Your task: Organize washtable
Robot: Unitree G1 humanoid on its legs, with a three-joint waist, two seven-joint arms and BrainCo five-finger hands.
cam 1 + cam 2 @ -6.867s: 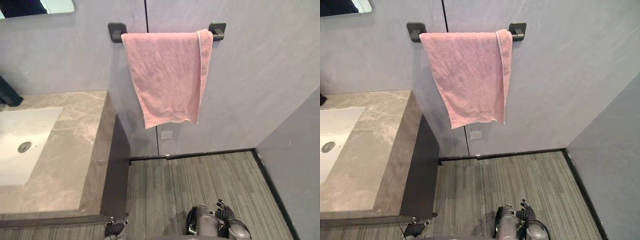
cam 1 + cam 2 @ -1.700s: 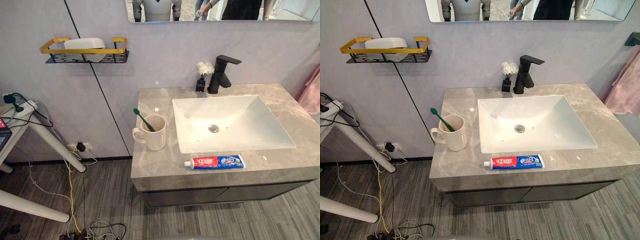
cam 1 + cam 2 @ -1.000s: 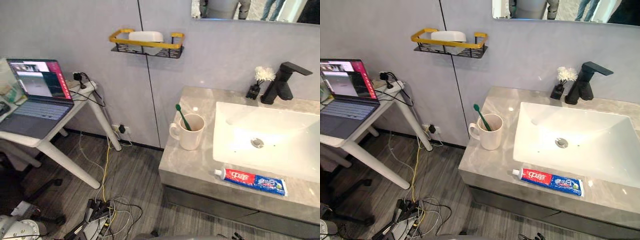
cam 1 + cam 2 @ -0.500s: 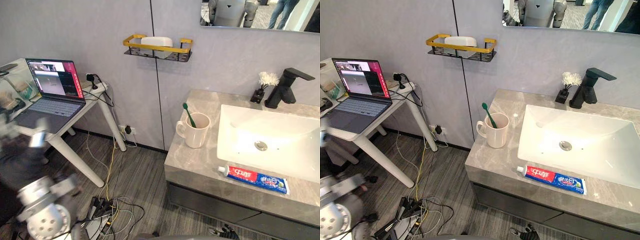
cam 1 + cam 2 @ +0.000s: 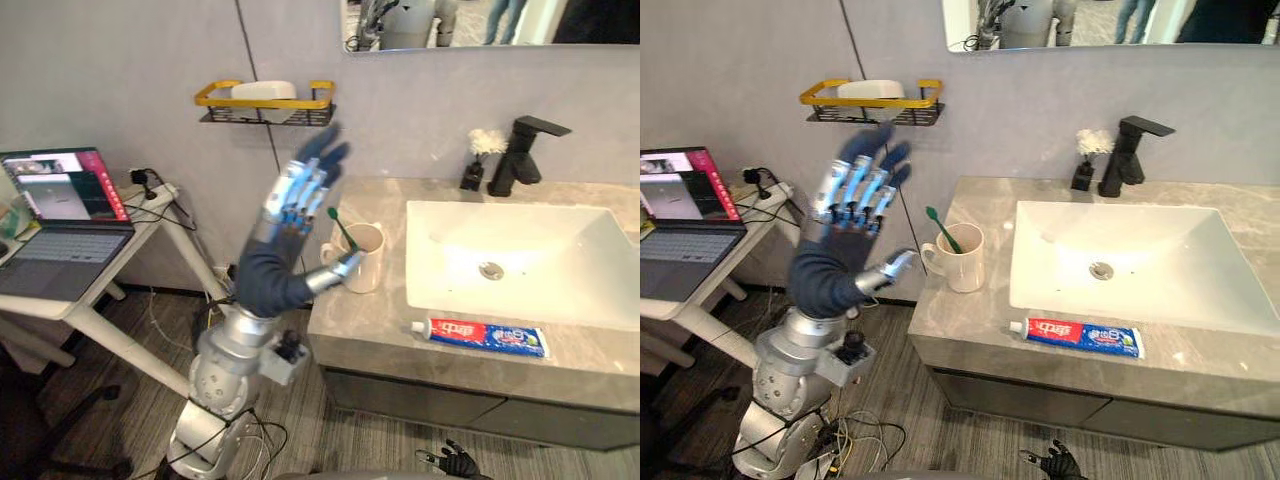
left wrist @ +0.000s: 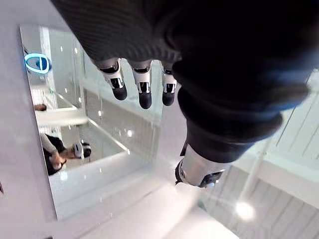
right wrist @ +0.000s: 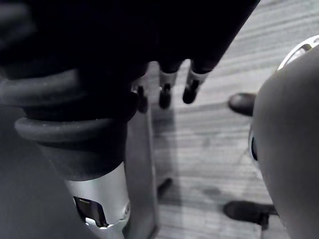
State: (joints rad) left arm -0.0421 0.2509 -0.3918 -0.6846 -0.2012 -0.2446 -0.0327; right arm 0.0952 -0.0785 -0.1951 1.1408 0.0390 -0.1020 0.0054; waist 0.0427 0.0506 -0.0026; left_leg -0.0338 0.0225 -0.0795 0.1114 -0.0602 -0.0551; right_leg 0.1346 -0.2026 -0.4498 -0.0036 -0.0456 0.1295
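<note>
My left hand (image 5: 292,205), fingers spread and empty, hovers beside the worktop (image 5: 370,320): the toothbrush (image 5: 340,226) stands in the mug (image 5: 368,262), the toothpaste tube (image 5: 480,336) lies loose, tidying seemingly unstarted; my right hand (image 5: 1055,464) hangs relaxed.

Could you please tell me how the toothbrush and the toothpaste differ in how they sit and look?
The toothbrush stands tilted in the mug; the toothpaste lies flat on the counter in front of the sink. The toothbrush is green and thin; the toothpaste is a broader red, white and blue tube. Both are on the same counter.
</note>
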